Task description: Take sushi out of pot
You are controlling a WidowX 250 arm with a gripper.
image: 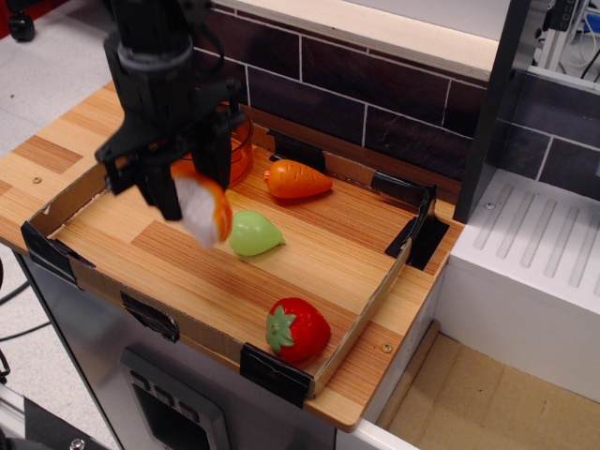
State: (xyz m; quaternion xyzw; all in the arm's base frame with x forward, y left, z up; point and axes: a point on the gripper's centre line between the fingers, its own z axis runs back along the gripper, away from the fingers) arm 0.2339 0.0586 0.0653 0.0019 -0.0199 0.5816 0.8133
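My black gripper (pixel 192 199) is shut on the sushi (pixel 203 208), a white oblong piece with an orange layer. It holds the sushi in the air above the wooden tray floor, just left of the green pear. The amber pot (pixel 234 150) stands at the tray's back left corner, mostly hidden behind my arm; only its right rim shows. The sushi is outside the pot, in front of it.
An orange carrot (pixel 297 179) lies right of the pot. A green pear (pixel 253 232) lies mid-tray, close to the sushi. A red strawberry (pixel 298 330) sits at the front right corner. Low cardboard walls (pixel 364 323) ring the tray. A tiled wall stands behind.
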